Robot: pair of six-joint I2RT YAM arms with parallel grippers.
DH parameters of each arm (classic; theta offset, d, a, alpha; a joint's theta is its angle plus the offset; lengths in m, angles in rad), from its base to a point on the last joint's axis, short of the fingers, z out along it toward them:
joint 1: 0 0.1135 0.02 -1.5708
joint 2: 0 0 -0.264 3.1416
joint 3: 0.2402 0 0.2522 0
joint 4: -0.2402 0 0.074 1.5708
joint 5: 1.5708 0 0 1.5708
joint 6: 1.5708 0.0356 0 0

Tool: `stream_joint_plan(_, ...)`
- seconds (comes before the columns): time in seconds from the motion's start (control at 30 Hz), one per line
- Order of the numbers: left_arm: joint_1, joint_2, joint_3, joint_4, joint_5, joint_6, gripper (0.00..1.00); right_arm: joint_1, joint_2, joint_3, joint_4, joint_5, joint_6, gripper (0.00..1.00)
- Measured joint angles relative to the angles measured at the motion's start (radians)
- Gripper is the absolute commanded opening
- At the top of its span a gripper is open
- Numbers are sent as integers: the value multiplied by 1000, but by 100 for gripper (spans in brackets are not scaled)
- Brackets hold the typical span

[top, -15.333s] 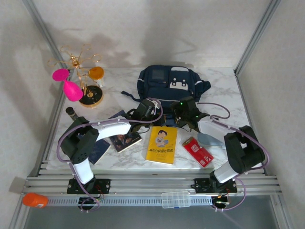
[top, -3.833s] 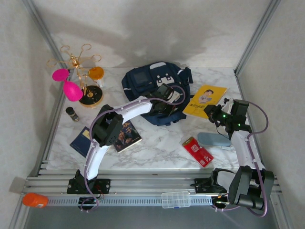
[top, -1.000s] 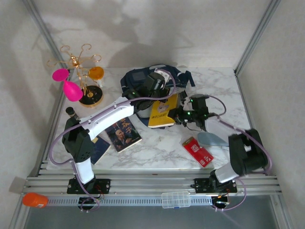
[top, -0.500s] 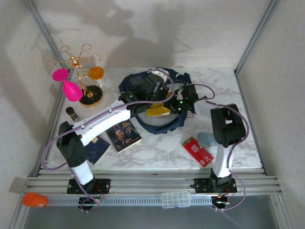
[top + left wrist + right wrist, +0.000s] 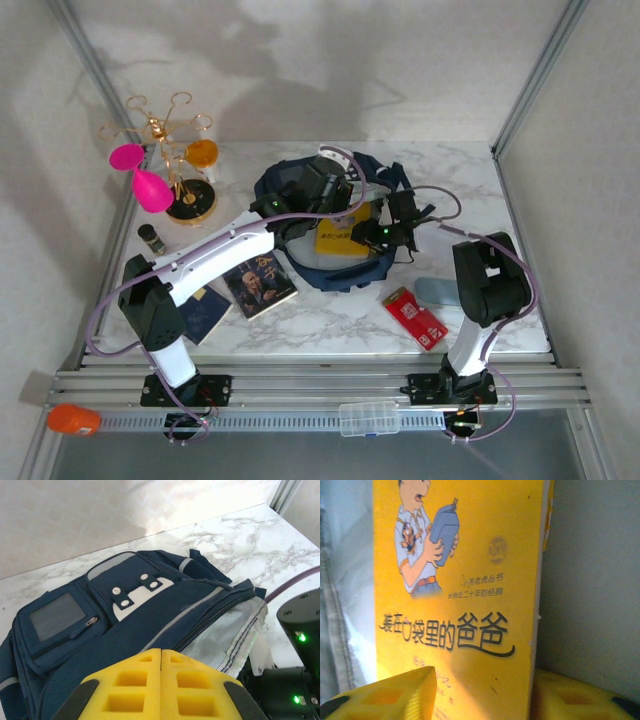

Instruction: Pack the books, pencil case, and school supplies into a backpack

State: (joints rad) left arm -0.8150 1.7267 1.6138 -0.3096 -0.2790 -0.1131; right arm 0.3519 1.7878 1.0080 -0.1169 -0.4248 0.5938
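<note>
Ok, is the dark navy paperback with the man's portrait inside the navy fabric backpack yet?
No, that navy paperback lies on the marble table, outside the backpack.

- A marble-patterned worktop (image 5: 330, 325), white with grey veins, also seen from the left wrist (image 5: 235, 535).
- A gold wire stand (image 5: 170, 150) at the far left of the worktop, upright on a round dark base.
- Two bright pink rounded shapes (image 5: 152, 190) hanging on the stand's left side, one above the other.
- An orange rounded shape (image 5: 202, 153) hanging on the stand's right side.
- A small dark bottle (image 5: 151, 239) standing near the stand's base, on its near side.
- Silver metal rails (image 5: 300, 380) running along the near edge.
- An orange object (image 5: 72, 418) at the near left corner.
- A clear plastic compartment box (image 5: 370, 418) lying on the front rail.
</note>
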Motion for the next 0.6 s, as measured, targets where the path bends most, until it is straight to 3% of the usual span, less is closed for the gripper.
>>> stream_joint_plan(0.07, 0, 0, 0, 0, 0, 0, 0, 6, 1, -1, -6, 31, -9, 20)
stream_joint_plan(0.13, 0, 0, 0, 0, 1, 0, 0, 9, 1, -1, 8, 40, -15, 12)
stream_joint_plan(0.33, 0, -5, -8, 11, -6, 0, 0, 56, 26, 69, 45, 51, -109, 4)
stream_joint_plan(0.4, 2, -7, -8, 15, -11, 0, 0, 77, 61, 129, 35, 66, -153, 11)
stream_joint_plan(0.47, 1, -9, -8, 18, -14, 0, 0, 83, 101, 189, 16, 97, -179, 27)
stream_joint_plan(0.6, 1, -9, -14, 21, -15, 0, 0, 41, 117, 204, 19, 140, -182, 48)
